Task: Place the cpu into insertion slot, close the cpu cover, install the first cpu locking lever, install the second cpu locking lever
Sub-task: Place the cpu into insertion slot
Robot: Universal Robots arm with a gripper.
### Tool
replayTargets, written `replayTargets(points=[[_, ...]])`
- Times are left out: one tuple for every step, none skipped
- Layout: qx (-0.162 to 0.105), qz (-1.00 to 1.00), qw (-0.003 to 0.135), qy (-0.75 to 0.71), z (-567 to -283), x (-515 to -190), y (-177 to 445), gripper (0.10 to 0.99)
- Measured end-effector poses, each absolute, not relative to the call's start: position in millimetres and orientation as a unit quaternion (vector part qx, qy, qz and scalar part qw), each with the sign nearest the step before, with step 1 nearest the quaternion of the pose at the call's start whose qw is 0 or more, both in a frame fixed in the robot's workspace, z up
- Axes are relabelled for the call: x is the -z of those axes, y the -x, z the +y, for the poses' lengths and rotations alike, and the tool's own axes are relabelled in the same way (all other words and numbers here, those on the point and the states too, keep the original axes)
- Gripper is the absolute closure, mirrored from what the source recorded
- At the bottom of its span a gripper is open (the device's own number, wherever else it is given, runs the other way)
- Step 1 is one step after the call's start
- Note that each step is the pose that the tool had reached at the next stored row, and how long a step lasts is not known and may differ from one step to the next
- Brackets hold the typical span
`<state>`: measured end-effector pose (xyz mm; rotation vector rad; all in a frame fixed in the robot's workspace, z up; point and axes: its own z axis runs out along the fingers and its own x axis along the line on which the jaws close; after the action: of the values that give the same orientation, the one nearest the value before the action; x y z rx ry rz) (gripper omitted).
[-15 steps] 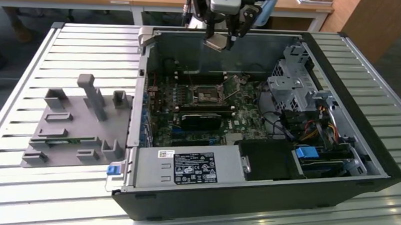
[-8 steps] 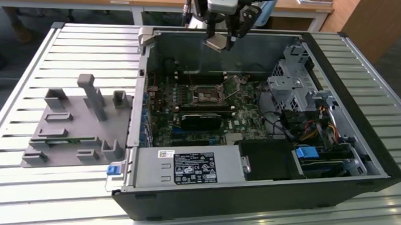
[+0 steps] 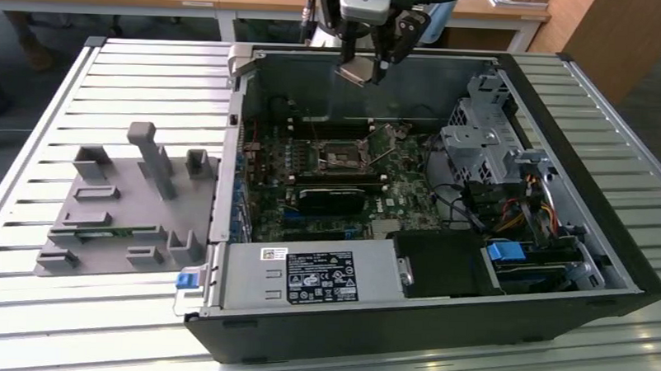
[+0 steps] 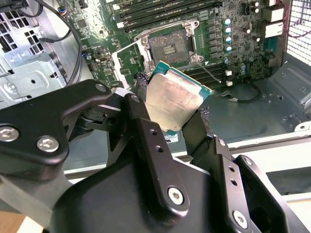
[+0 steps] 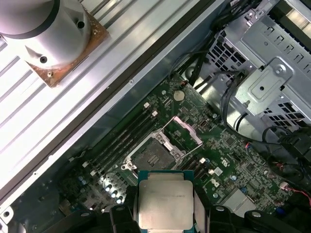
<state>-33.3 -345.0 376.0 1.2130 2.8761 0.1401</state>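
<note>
- A slatted aluminium table (image 3: 114,62) is seen carrying the whole setup. In the first wrist view the arm's silvery round base (image 5: 48,34) is mounted on the slats beside the case.
- A black desktop computer case (image 3: 414,329) is laid on its side with the side panel off. It takes up the middle of the table and the part towards the exterior view's right.
- A grey moulded fixture (image 3: 121,203) with upright posts is set on the table at the exterior view's left, close against the case wall.
- A power supply (image 3: 305,275) with a label is fitted along the near wall of the case.
- A metal drive cage (image 3: 480,141) with bundled cables is fitted at the case's side towards the exterior view's right.
- A green motherboard (image 3: 309,172) is mounted on the case floor.
- The gripper (image 3: 362,69) is held in the air over the far wall of the case, well above the board. In both wrist views its black fingers (image 4: 141,104) are clamped on two opposite edges of the cpu.
- The cpu cover (image 5: 187,132) is seen raised off the socket and tilted beside it, with the board visible through its window (image 4: 127,59).
- The insertion slot (image 3: 340,155) is on the motherboard near its middle. Its dark centre is exposed in both wrist views (image 4: 167,47) (image 5: 154,154).
- The cpu (image 3: 356,71) is gripped and tilted, with the silvery top showing (image 4: 175,99) (image 5: 165,199). It is well apart from the slot and touches nothing but the fingers.
</note>
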Motion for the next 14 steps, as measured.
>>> replayTargets(points=[[-0.044,0.920,0.009,-0.388,-345.0,-375.7,33.3,0.545],[-0.044,0.920,0.009,-0.388,-345.0,-375.5,33.4,0.545],[-0.044,0.920,0.009,-0.388,-345.0,-375.3,33.4,0.545],[-0.043,0.921,0.009,-0.388,-345.0,-375.0,33.3,0.545],[-0.043,0.921,0.009,-0.388,-345.0,-374.8,33.3,0.545],[-0.043,0.921,0.009,-0.388,-345.0,-374.5,33.3,0.545],[-0.043,0.921,0.009,-0.388,-345.0,-374.4,33.3,0.545],[-0.043,0.920,0.009,-0.388,-345.0,-374.3,33.3,0.545],[-0.043,0.920,0.009,-0.389,-345.0,-374.3,33.3,0.545],[-0.043,0.919,0.009,-0.392,-345.0,-374.1,33.3,0.545],[-0.043,0.917,0.010,-0.396,-345.0,-374.0,33.4,0.545],[-0.043,0.915,0.010,-0.401,-345.0,-373.9,33.4,0.545],[-0.043,0.913,0.010,-0.405,-345.0,-373.8,33.3,0.545],[-0.043,0.911,0.010,-0.410,-345.0,-373.9,33.3,0.545]])
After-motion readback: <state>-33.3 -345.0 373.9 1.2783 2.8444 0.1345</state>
